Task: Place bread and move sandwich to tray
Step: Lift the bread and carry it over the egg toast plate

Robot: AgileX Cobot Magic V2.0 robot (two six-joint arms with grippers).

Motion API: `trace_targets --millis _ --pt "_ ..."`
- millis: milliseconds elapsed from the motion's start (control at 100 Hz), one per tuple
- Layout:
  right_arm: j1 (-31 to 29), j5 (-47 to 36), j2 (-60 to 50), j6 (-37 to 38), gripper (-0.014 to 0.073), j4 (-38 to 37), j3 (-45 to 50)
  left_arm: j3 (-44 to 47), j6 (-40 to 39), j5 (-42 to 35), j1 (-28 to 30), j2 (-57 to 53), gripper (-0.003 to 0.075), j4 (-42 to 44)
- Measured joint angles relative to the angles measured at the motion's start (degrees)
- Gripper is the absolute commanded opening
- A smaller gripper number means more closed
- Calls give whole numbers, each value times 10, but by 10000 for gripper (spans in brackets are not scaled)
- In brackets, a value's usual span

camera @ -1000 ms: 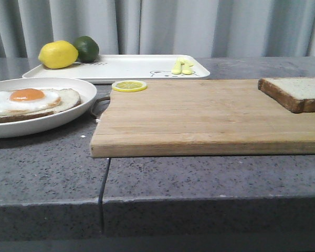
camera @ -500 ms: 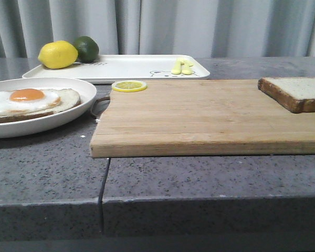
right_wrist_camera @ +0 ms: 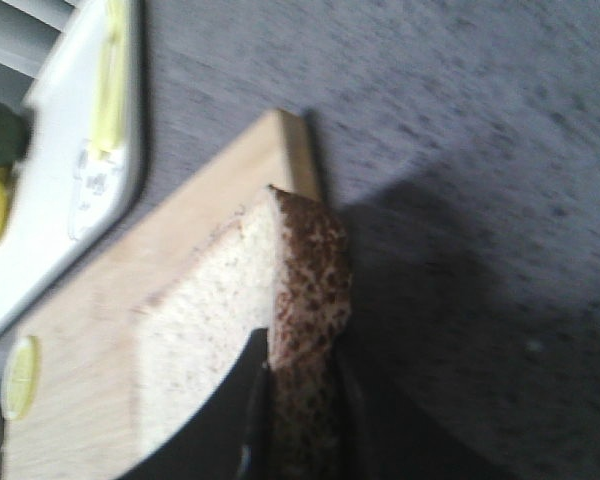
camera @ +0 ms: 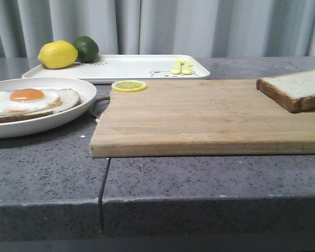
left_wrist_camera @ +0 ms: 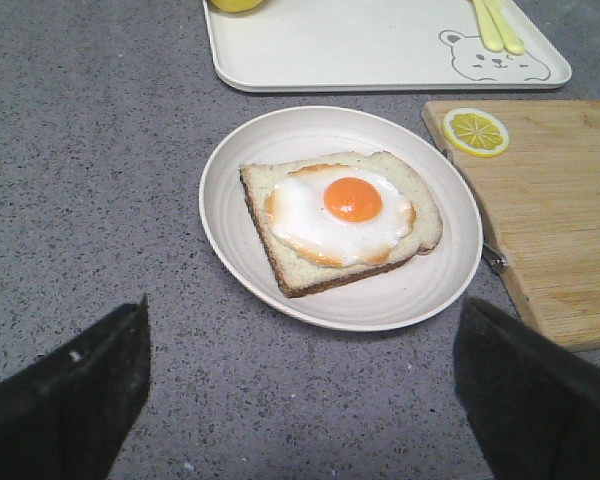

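The square slice of pale-crumbed, dark-crusted bread [right_wrist_camera: 220, 310] sits at the far right end of the rectangular wooden cutting board [camera: 199, 113], and the right gripper [right_wrist_camera: 298, 425] has its dark fingers [right_wrist_camera: 255, 420] clamped on the slice's crust edge, one either side of it. In the front view the slice looks tilted, its gripped end raised off the board, so I judge the first step, placing the bread, to be only just beginning.

The left gripper [left_wrist_camera: 300, 390] hangs above the grey speckled bench [camera: 47, 168] with its fingers wide apart and nothing between them. Just beyond those fingers lies the open sandwich, a crusted slice topped with a fried egg [left_wrist_camera: 342, 215], on its round white plate [left_wrist_camera: 230, 215]. It has no top slice yet.

Past the plate, farther from the left fingers, the flat white rectangular tray [left_wrist_camera: 380, 50] with a printed bear drawing waits, carrying a yellow lemon [camera: 58, 54] and a dark green lime [camera: 87, 48] at one end.

Left to do, as I read it: carry the bread onto the egg, then move the plated sandwich to the tray.
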Motion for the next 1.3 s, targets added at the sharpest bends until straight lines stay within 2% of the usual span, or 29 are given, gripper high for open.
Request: trace_targets --millis 240,420,560,690,810,960,1300 --pt "25 43 -91 45 -38 24 -6 0 0 0 0 0 575 0" --pt "120 34 -131 54 -38 90 -7 0 0 0 0 0 575 0" --pt "239 -39 -139 55 -38 147 -13 0 0 0 0 0 575 0" --pt "357 -144 -139 52 -38 161 -36 0 0 0 0 0 575 0" --pt "438 -226 -130 51 -38 169 -71 0 0 0 0 0 575 0" --pt "501 -285 -92 63 -38 177 -117 0 0 1 0 0 575 0" --pt "604 -333 43 123 -38 184 -215 0 0 1 0 0 575 0"
